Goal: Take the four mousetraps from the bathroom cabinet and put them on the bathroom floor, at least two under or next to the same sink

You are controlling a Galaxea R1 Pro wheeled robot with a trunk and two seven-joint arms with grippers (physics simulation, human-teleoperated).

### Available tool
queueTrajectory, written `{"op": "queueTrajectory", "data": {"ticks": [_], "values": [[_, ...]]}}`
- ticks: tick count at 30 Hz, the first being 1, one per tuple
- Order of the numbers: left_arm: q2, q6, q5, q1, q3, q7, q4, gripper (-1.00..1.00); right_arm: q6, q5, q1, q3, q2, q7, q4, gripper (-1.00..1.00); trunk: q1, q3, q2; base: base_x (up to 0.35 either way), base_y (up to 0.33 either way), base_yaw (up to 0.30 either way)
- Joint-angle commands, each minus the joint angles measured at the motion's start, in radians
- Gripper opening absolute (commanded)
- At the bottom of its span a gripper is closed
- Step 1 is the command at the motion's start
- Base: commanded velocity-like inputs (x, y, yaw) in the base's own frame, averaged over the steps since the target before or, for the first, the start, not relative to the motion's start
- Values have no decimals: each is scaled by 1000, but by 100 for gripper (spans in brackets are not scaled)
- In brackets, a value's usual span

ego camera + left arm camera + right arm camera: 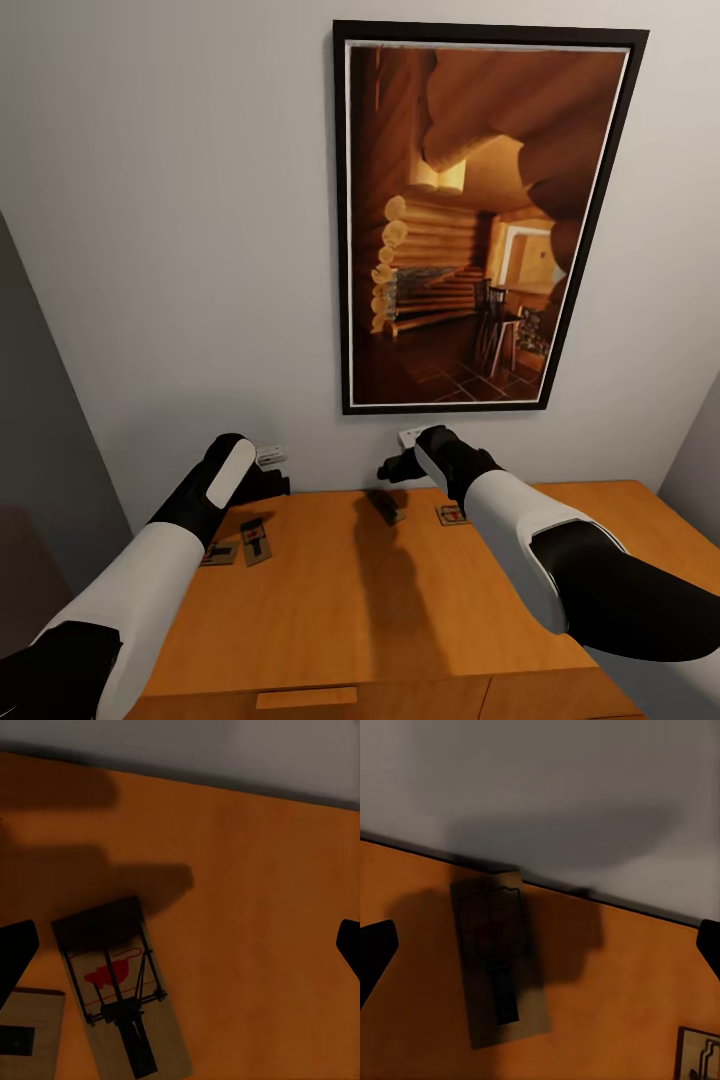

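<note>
Inspecting from the near edge outward:
Cabinet (330,610): an orange-brown top is seen, flat and smooth; a drawer pull (305,697) sits at the near front edge. Drawers appear closed, and contents cannot be told.
Left-side mousetraps: two are lying flat on the cabinet top near its left end, one (256,538) angled, the other (220,552) just beside it and partly hidden by the left forearm.
Left gripper (184,949): it is held over that pair, jaws spread wide with nothing between them; in the left wrist view the angled trap (120,990) lies off to one side of the gap, not centred.
Right-side mousetraps: one (384,505) lies dark in the arm's shadow, near the back edge; another (451,515) lies just beside the right forearm.
Right gripper (540,945): released, fingertips well apart, nothing held; the shadowed trap (499,960) is seen below it against the wall line.
Handling judgement: each trap is likely light, stiff and thin; the wire spring looks snag-prone. A pinch across the board's long edges is advised, clear of the wire.
Risk: a flat board on a smooth top may slide away under a closing jaw.
Wall (170,250): a framed picture (478,215) hangs above the cabinet.
</note>
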Motion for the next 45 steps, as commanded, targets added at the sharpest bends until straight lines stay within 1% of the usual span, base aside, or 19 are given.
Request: {"op": "queueTrajectory", "data": {"ticks": [1, 3, 28, 35, 45], "values": [[0, 2, 11, -1, -2, 10, -1, 100, 4, -3, -1, 4, 0, 0, -1, 100, 0, -2, -1, 0, 0, 0], [0, 2, 11, -1, -2, 10, -1, 100, 4, -3, -1, 4, 0, 0, -1, 100, 0, -2, -1, 0, 0, 0], [-1, 2, 10, -1, -3, 10, -1, 100, 4, -5, -1, 4, 0, 0, 0, 100, 96, -80, -176, 0, 0, 0], [0, 2, 12, -1, -2, 10, -1, 100, 4, -4, -1, 5, 0, 9, 0, 100, 96, -80, -176, 0, 0, 0], [-1, 2, 14, -1, -2, 10, -1, 100, 8, -3, -1, 5, 0, 67, 1, 100, 96, -80, -176, 0, 0, 0]]}}
